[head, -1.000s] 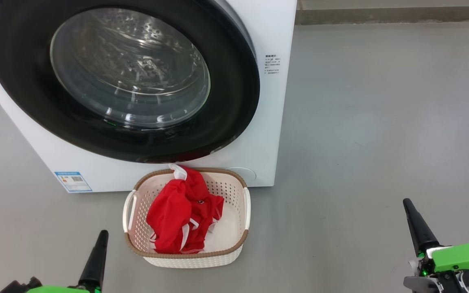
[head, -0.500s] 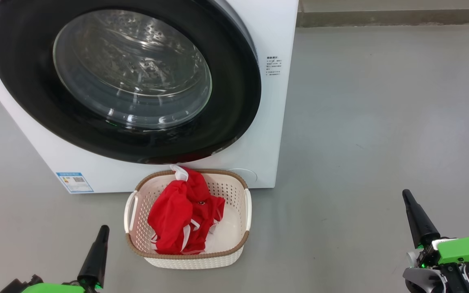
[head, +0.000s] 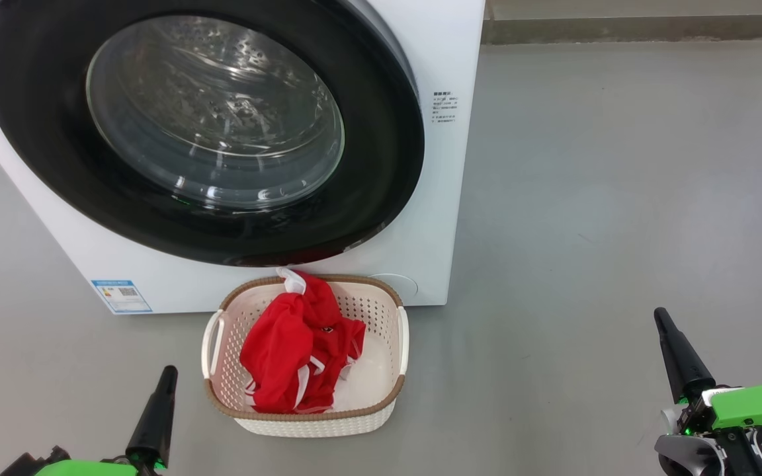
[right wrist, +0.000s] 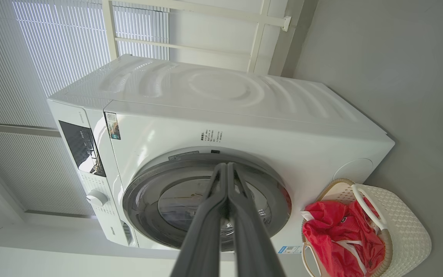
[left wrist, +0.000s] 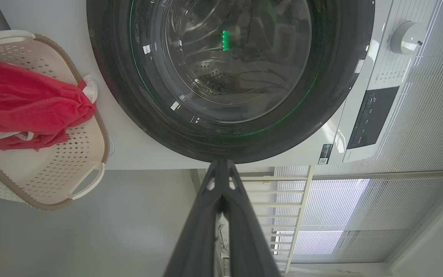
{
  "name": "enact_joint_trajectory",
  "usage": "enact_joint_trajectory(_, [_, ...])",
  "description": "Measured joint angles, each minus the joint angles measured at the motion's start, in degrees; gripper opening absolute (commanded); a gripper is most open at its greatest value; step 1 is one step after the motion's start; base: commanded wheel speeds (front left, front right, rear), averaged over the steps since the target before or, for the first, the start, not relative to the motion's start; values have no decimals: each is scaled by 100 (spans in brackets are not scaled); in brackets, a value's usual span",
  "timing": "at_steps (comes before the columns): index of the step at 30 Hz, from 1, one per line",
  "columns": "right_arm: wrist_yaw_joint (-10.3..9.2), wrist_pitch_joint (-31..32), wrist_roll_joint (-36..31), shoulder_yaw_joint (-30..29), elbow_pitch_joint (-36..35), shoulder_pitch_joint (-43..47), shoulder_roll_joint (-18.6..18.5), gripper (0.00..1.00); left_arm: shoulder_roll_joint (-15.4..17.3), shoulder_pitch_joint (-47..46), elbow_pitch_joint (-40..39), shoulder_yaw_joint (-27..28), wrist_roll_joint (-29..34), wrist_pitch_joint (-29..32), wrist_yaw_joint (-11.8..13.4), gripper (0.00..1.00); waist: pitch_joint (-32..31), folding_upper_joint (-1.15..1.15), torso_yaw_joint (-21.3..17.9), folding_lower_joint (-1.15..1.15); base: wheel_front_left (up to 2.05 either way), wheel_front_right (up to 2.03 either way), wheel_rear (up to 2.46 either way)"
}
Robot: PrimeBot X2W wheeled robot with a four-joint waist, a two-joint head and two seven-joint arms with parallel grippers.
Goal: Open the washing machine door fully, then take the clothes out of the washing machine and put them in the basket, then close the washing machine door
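Observation:
The white washing machine [head: 427, 218] stands ahead with its black-rimmed round door [head: 381, 132] lying flat against the front, shut, the steel drum visible through the glass. Against its base sits the cream basket [head: 391, 396] holding the clothes [head: 295, 350], a bunched red garment with white trim over a bit of white cloth. My left gripper [head: 168, 373] is shut and empty at the lower left, left of the basket. Out at the lower right my right gripper [head: 660, 316] is shut and empty too. The left wrist view shows the door [left wrist: 333, 88] and basket [left wrist: 87, 184]; the right wrist view shows the machine [right wrist: 221, 115] and basket [right wrist: 402, 231].
Grey floor spreads to the right of the machine, ending at a low ledge [head: 639, 26] at the back. A blue label [head: 121, 296] sits low on the machine's front. White blinds [right wrist: 52, 46] and a window frame stand behind the machine.
The head camera shifted slightly a second ago. My right gripper rose a little and my left gripper a touch; both have been still for the last half second.

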Motion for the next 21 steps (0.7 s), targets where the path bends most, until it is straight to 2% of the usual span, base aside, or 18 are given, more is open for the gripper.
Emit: enact_joint_trajectory(21, [-7, 16, -1, -10, 0, 0, 9, 0, -1, -1, -1, 1, 0, -1, 0, 0, 0, 0, 0, 0, 0, 0, 0])
